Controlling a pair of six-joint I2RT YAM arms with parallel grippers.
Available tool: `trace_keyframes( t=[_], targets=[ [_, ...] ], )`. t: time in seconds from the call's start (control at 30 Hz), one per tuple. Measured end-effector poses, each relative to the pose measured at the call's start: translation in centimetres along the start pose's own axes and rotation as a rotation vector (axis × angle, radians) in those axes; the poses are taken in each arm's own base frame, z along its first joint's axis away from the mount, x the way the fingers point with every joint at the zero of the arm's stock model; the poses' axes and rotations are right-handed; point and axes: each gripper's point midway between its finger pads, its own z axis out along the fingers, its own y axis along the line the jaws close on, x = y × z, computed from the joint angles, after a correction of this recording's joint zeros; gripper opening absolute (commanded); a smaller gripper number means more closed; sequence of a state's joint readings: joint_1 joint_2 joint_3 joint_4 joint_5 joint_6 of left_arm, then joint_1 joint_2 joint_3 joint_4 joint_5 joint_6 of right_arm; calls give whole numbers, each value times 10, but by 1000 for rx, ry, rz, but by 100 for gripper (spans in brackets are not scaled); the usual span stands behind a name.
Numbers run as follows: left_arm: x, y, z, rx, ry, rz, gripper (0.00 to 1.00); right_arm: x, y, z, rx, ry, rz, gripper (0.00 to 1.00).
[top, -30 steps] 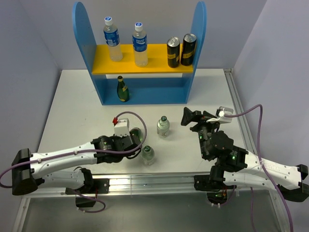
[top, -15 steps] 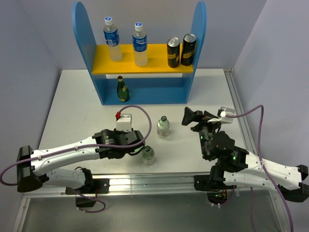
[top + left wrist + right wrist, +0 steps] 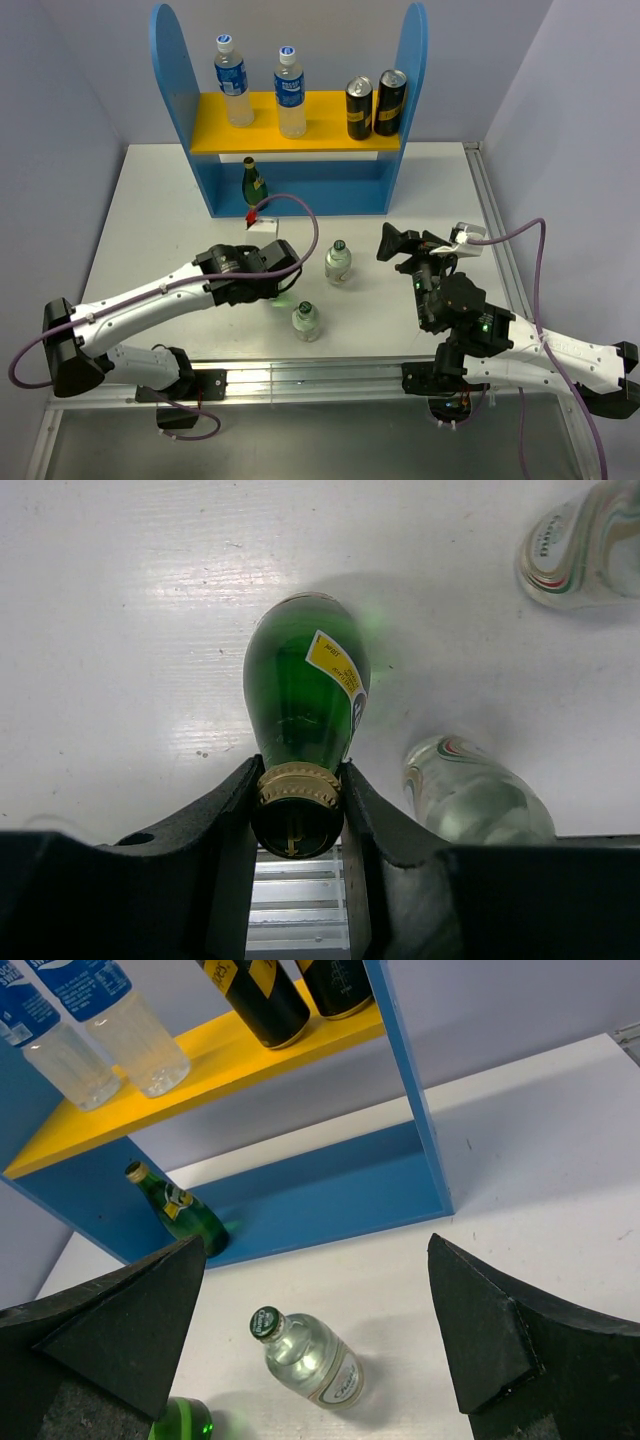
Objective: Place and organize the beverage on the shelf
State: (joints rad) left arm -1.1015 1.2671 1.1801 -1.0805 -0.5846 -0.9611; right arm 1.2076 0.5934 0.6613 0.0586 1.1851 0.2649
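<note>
1. Left arm (image 3: 150, 295) moved nearer shelf (image 3: 320, 192); left jaws clamped on green bottle (image 3: 300, 680) neck, in front of shelf; yellow label, print unreadable.
2. Right jaws wide apart, holding nothing.

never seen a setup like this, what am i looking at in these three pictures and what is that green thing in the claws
These are two robot arms bolted to the near edge of a white table, each ending in a two-finger gripper. The wide picture comes from a fixed camera above and behind them. The other two come from cameras on the wrists, so the black shapes there are the arms' own fingers. The left gripper is shut on the neck of a green bottle. The right gripper is open and holds nothing. Two short clear bottles stand on the table. The blue shelf holds two blue-labelled bottles and two cans on its yellow board, and a second green bottle on its base.
</note>
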Motion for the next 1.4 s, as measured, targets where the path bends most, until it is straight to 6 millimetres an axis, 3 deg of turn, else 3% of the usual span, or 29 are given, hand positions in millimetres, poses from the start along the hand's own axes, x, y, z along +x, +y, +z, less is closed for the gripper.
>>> trace_keyframes(
  t=[0.23, 0.37, 0.43, 0.67, 0.9, 1.1, 1.4],
  targets=[
    [-4, 10, 20, -26, 81, 58, 25, 0, 0, 0, 0, 0, 5, 98],
    [-12, 11, 28, -17, 88, 71, 34, 0, 0, 0, 0, 0, 5, 98],
    [-17, 12, 31, -13, 85, 71, 43, 0, 0, 0, 0, 0, 5, 98],
    [-27, 14, 48, -6, 80, 68, 57, 5, -2, 0, 1, 3, -5, 98],
    [-30, 21, 62, -30, 86, 70, 63, 5, -2, 0, 2, 3, -5, 98],
    [-35, 34, 60, -66, 10, 14, 65, 5, -2, 0, 2, 3, -5, 98],
    [-39, 68, 27, 26, -395, -292, 62, 10, -2, 0, 3, 7, -18, 98]
  ],
)
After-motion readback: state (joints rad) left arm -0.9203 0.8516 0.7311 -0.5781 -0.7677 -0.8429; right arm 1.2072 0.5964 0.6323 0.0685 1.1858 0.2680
